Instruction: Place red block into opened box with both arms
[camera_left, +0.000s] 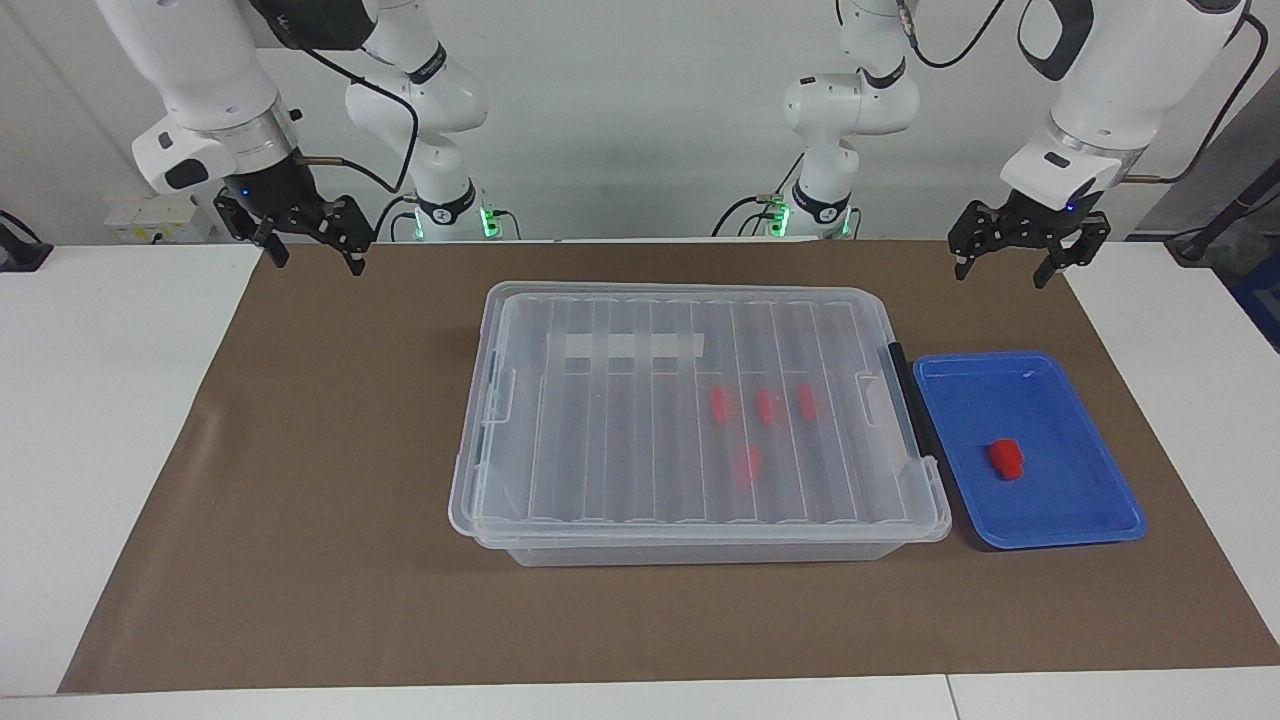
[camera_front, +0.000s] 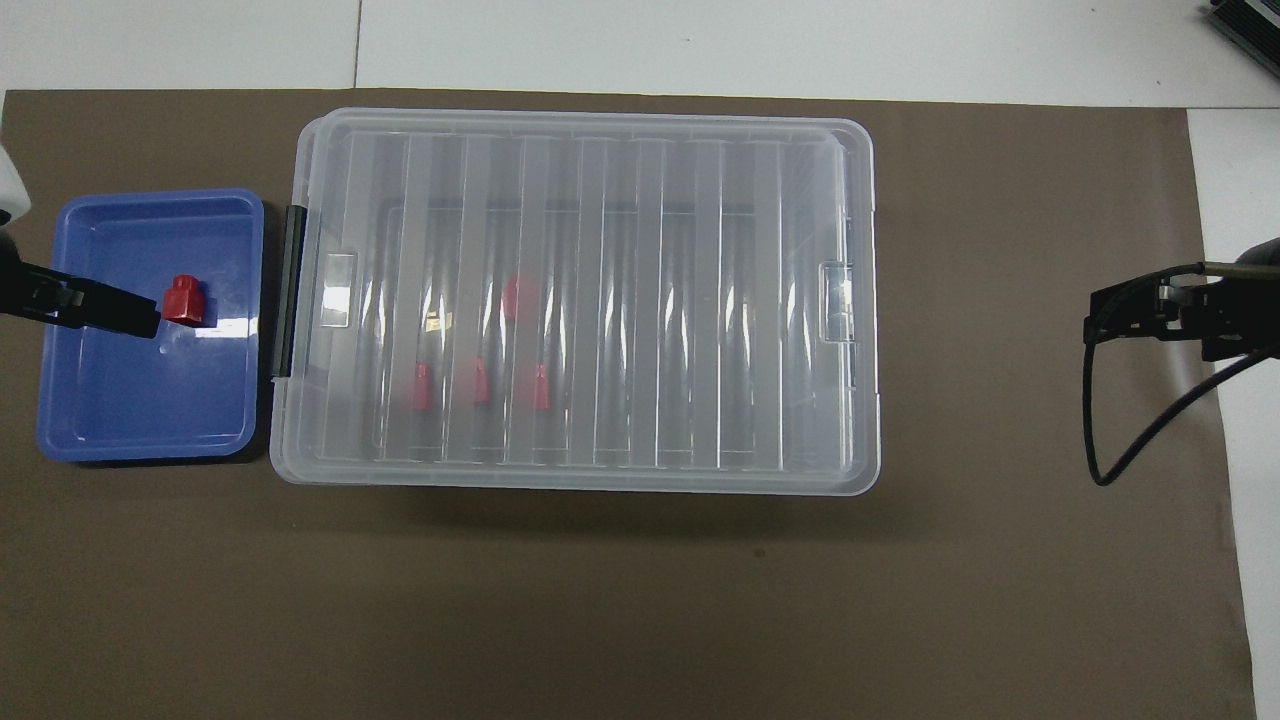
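One red block (camera_left: 1005, 459) (camera_front: 185, 300) lies in the shallow blue tray (camera_left: 1080, 520) (camera_front: 120, 430) at the left arm's end of the table. The clear box (camera_left: 690, 545) (camera_front: 575, 470) stands mid-mat beside the tray, its ribbed lid (camera_left: 600, 440) (camera_front: 700, 300) resting flat on top. Several more red blocks (camera_left: 765, 405) (camera_front: 480, 385) show through the lid. My left gripper (camera_left: 1000, 275) (camera_front: 90, 305) hangs open and empty, raised over the tray's outer side. Over the mat's edge at the right arm's end, my right gripper (camera_left: 318, 262) (camera_front: 1150, 320) also hangs open and empty.
A brown mat (camera_left: 330, 500) (camera_front: 1000, 550) covers the white table. A black latch (camera_left: 905, 400) (camera_front: 288, 290) runs along the box end that faces the tray. A white reflection sits on the lid.
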